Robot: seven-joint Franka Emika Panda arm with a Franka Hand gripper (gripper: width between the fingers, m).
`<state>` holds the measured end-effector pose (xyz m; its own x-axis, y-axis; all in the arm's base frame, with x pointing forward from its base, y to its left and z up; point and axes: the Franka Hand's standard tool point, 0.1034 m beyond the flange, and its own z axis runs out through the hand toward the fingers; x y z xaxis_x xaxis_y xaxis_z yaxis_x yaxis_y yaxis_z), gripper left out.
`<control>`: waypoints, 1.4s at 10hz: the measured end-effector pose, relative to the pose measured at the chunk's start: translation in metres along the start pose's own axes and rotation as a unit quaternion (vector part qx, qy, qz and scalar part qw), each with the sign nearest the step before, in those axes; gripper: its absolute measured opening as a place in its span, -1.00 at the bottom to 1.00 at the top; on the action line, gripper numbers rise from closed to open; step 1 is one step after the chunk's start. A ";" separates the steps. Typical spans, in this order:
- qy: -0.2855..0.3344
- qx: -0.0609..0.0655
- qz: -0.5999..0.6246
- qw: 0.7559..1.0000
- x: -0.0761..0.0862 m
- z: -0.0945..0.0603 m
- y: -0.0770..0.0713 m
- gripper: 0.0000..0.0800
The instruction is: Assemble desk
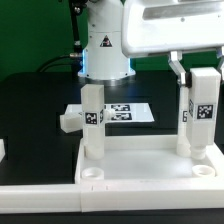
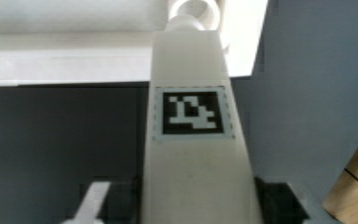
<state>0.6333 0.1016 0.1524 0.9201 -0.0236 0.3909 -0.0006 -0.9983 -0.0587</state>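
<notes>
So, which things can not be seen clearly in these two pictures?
- Gripper, exterior view: its upper body is cut off by the picture's top and right edges.
- Tabletop, exterior view: the near side is cut off by the bottom edge.
- Held leg, wrist view: blurred, and it fills the middle of the picture.
- Marker board, exterior view: partly hidden behind the standing leg.
</notes>
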 end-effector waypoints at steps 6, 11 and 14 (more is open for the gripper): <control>0.006 0.001 -0.010 1.000 -0.008 0.017 -0.010 -0.29; 0.017 0.000 -0.013 1.000 -0.008 0.022 -0.009 -0.29; 0.013 -0.001 -0.015 1.000 -0.011 0.026 -0.008 -0.29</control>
<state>0.6331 0.1108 0.1243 0.9094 0.0054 0.4159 0.0260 -0.9987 -0.0438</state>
